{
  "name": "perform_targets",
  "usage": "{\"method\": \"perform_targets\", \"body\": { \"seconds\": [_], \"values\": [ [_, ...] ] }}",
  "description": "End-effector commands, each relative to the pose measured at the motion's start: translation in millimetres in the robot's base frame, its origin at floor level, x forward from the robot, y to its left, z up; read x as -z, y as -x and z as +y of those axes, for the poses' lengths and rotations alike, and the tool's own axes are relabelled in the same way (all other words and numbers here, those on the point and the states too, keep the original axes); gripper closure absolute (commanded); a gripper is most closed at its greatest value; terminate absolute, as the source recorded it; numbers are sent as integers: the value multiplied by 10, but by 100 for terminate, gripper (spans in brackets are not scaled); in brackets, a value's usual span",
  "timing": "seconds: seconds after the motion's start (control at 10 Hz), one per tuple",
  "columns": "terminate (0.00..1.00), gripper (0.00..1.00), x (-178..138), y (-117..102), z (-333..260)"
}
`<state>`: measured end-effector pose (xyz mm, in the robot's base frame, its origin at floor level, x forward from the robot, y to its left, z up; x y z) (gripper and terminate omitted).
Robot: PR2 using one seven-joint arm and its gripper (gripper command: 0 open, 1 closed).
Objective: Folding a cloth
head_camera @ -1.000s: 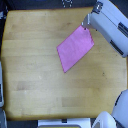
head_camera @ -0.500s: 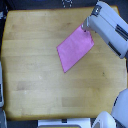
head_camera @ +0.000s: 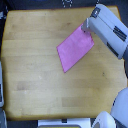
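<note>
Pink-magenta fabric, one thin four-sided cloth (head_camera: 75,48), is seen lying flat on a pale wooden counter (head_camera: 35,75). It is set at a slant, one corner reaching up to the claw (head_camera: 87,29) and the rest spreading away below the claw and toward the exterior view's left. No fold is seen in it; only a single layer appears.

The claw is seen at the cloth's upper corner, at the end of a grey-white arm (head_camera: 107,30) that enters from the exterior view's upper right. How far the claw is parted, and whether the corner is pinched in it, cannot be told: the tip is small and blurred, and the arm's casing hides part of it.

The step in hand is judged to be the taking up of this corner, so that it can be carried across the cloth. For it to be done well, only the corner should be gripped, and firmly. The lift should be kept low, so that the far edge stays anchored on the counter. The corner should be carried toward the opposite corner, farthest from the claw, so that the edges meet.

Counted: one cloth, one claw, one arm, one counter.
</note>
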<state>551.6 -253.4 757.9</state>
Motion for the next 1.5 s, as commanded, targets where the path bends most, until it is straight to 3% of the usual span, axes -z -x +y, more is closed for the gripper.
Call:
{"method": "perform_targets", "body": {
  "seconds": [0.0, 0.4, 0.5, 0.8, 1.4],
  "values": [
    [0, 0, 322, 40, -104],
    [0, 0, 362, 2, -137],
    [0, 100, 349, 23, -119],
    [0, 100, 328, -178, 68],
    [0, 100, 318, -208, 53]
  ]
}}
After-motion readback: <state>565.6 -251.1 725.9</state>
